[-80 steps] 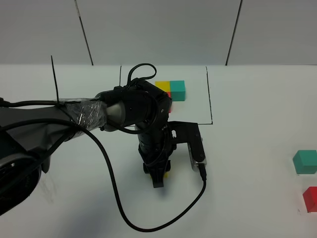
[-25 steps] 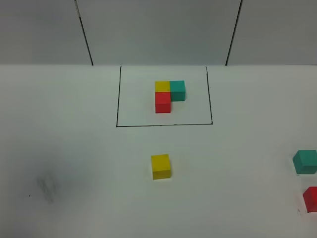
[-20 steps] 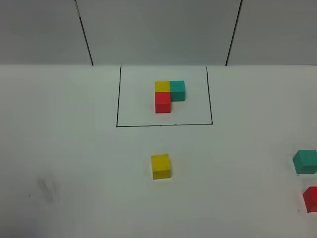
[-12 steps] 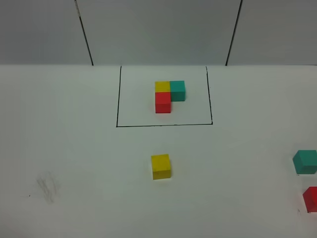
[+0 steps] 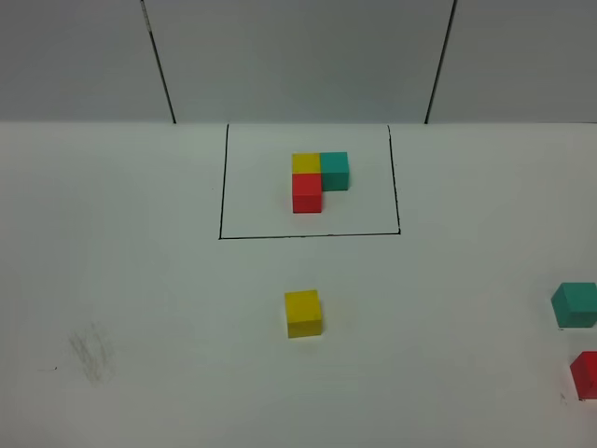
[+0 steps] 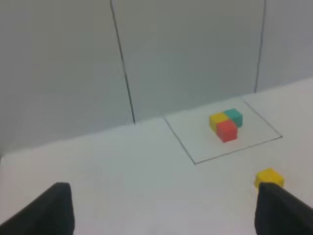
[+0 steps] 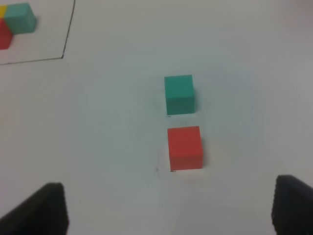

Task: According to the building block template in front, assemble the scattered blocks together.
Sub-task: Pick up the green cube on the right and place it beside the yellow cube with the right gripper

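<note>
Left gripper (image 6: 166, 214): mine, on the left. Its jaws are spread wide with nothing between them, and it hangs above the white table (image 5: 140, 280).

Smudge (image 5: 91, 353): a faint grey scuff on the table's near left part, well apart from every block.

Black outline (image 5: 221, 187): a thin rectangle drawn on the table at the middle rear, close to the wall.

Building block template (image 5: 312, 182): three cubes inside the outline, pressed together in an L. The yellow cube is at the back left, the teal one touches its right side, and the red one touches its front. None of them touches the black line.

Yellow block (image 5: 303, 313): alone on the open table in front of the outline's near line, roughly in line with the template's red cube and apart from the line. From my left wrist it shows (image 6: 268, 177) just past the tip of one jaw, not gripped.

Teal block (image 5: 575, 305): far right, near the edge of the high view, well apart from the yellow block.

Red block (image 5: 586, 373): just in front of the teal block, partly cut off by the picture's edge. My right wrist view shows a narrow gap between the red (image 7: 185, 148) and the teal (image 7: 179, 94).

Right gripper (image 7: 168, 208): mine, on the right. Its jaws stand wide apart and hold nothing, above the table beside these two blocks and touching neither.
</note>
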Available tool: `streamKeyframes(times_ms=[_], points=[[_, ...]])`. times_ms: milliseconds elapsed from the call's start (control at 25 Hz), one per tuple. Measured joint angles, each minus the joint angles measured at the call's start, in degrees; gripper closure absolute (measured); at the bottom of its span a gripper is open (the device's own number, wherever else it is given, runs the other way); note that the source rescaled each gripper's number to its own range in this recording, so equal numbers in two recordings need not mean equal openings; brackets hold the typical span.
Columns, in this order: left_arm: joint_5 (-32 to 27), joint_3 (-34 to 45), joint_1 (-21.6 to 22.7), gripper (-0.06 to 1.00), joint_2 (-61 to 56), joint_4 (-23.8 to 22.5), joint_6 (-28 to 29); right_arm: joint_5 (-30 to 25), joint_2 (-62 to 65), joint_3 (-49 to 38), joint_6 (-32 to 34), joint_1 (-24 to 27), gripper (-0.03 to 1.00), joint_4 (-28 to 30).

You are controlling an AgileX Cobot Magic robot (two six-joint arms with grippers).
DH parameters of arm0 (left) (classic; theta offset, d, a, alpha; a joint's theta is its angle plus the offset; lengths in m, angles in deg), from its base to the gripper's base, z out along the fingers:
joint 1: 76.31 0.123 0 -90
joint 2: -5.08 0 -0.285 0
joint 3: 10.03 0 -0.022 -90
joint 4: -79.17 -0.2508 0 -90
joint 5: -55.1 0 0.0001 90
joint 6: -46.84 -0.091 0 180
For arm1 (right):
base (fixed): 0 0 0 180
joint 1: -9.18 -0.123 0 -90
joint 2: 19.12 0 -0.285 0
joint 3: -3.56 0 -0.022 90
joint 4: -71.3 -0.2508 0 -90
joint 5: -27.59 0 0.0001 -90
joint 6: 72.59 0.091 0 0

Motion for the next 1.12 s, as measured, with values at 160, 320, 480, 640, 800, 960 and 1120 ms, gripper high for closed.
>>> streamKeyframes(times_ms=[160,320,480,640,800,960,1120], points=[[3.20,9.25,7.42,0.30,-5.99,0.00,3.53,0.00,0.00,0.00,0.00,0.00,0.26,0.00],[4.68,15.95,12.90,0.30,-9.16,0.05,6.25,0.00,0.00,0.00,0.00,0.00,0.26,0.00],[4.79,22.28,15.59,0.30,-9.26,0.03,8.36,0.00,0.00,0.00,0.00,0.00,0.26,0.00],[5.22,27.52,15.74,0.30,-9.26,-0.24,11.84,0.00,0.00,0.00,0.00,0.00,0.26,0.00],[6.76,31.25,15.74,0.30,-9.26,-2.08,15.33,0.00,0.00,0.00,0.00,0.00,0.26,0.00],[6.93,33.01,15.74,0.30,-9.26,-4.11,17.56,0.00,0.00,0.00,0.00,0.00,0.26,0.00],[7.01,35.05,15.74,0.30,-9.26,-5.15,18.10,0.00,0.00,0.00,0.00,0.00,0.26,0.00]])
